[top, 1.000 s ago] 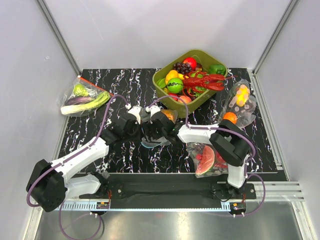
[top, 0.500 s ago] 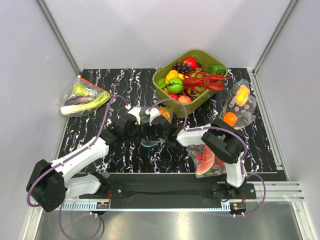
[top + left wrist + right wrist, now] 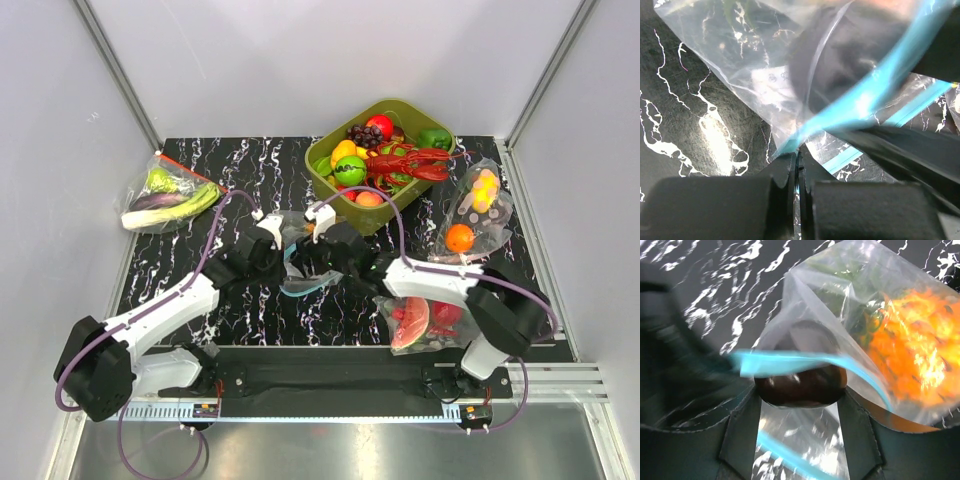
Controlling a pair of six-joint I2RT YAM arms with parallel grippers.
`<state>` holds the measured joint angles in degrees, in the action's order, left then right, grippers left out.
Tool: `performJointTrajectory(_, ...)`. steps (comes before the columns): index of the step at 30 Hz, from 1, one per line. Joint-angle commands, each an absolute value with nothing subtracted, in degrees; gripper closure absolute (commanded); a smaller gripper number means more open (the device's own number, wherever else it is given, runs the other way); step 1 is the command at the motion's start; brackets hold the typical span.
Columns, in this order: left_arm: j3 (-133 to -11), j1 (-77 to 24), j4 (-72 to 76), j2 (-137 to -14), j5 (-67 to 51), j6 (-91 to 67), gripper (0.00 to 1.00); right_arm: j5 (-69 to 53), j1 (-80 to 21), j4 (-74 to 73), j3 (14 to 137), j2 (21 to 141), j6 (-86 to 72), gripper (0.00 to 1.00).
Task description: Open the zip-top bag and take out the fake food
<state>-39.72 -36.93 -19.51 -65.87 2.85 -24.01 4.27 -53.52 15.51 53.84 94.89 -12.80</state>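
Left pincer (image 3: 797, 165) nips the lip of the zip-top bag (image 3: 755, 65), right pincer (image 3: 799, 392) clamps the purple fruit (image 3: 805, 375); a hard pull may slip that thin lip free.

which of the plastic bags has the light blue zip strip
The zip-top bag at mid-table, its edge pinched in the left fingers. The vegetable bag at far left has an orange-red zip.

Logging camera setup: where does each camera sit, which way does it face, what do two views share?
Top external: above and behind, facing down at the table; both arms show.
Left wrist: along the left gripper, shut on the zip-top bag.
Right wrist: along the right gripper, shut on the dark purple fruit.
Shared: both wrist views show the teal zip strip.
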Motion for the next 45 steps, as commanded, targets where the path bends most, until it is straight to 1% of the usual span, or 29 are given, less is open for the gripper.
performJointTrajectory(1,-40.25,-37.09,-16.79,-66.36,3.60,-24.26,1.00,1.06,-53.61,6.45,55.28,89.13,-12.04,0.57)
performJointTrajectory(8,-40.69,-37.09,-16.87,-65.66,5.01,-24.17,1.00,-6.75,-53.61,-9.30,56.25,80.70,-11.86,0.57)
performJointTrajectory(11,-41.13,-37.00,-16.79,-65.74,5.19,-24.00,1.00,-8.26,-53.70,-16.77,57.30,78.84,-11.60,0.58)
performJointTrajectory(15,-41.22,-36.91,-16.87,-65.65,5.18,-23.99,1.00,-6.33,-53.61,-22.31,58.35,72.36,-11.25,0.59)
performJointTrajectory(17,-41.05,-36.91,-16.87,-65.57,5.27,-24.00,1.00,-4.58,-53.61,-26.35,61.06,70.58,-10.20,0.58)
performJointTrajectory(19,-41.04,-36.91,-16.96,-65.39,5.19,-23.99,1.00,-1.42,-53.70,-31.10,63.27,68.65,-8.44,0.58)
performJointTrajectory(21,-40.96,-36.91,-16.79,-65.30,4.92,-23.99,1.00,4.81,-53.18,-32.86,66.08,67.25,-6.17,0.57)
performJointTrajectory(24,-40.96,-36.91,-16.52,-65.30,3.87,-24.08,1.00,7.56,-48.80,-32.18,68.73,66.88,-1.95,0.56)
performJointTrajectory(26,-40.87,-36.91,-16.26,-65.57,3.43,-24.17,1.00,7.30,-42.75,-29.29,68.82,67.06,-0.36,0.57)
performJointTrajectory(29,-40.78,-36.83,-16.35,-65.30,3.25,-24.17,1.00,4.67,-34.75,-21.64,68.99,69.07,2.37,0.57)
performJointTrajectory(30,-40.69,-36.91,-16.43,-65.04,3.25,-24.17,1.00,4.22,-33.32,-18.40,69.43,71.52,3.42,0.56)
performJointTrajectory(32,-40.61,-36.83,-16.52,-64.78,3.25,-24.17,1.00,2.38,-30.51,-16.71,72.23,75.04,4.04,0.56)
performJointTrajectory(33,-40.52,-36.91,-16.52,-64.60,3.43,-24.17,1.00,1.94,-28.58,-15.57,73.38,78.71,4.91,0.57)
performJointTrajectory(38,-40.17,-36.83,-16.61,-63.98,3.52,-24.26,1.00,0.18,-24.44,-16.26,81.37,89.54,7.29,0.57)
performJointTrajectory(41,-40.25,-36.83,-16.35,-64.60,3.17,-24.08,1.00,0.09,-22.59,-18.10,84.45,93.50,7.12,0.56)
performJointTrajectory(45,-40.52,-36.91,-16.08,-65.65,2.64,-23.99,1.00,-2.81,-22.15,-20.82,86.31,95.71,6.07,0.56)
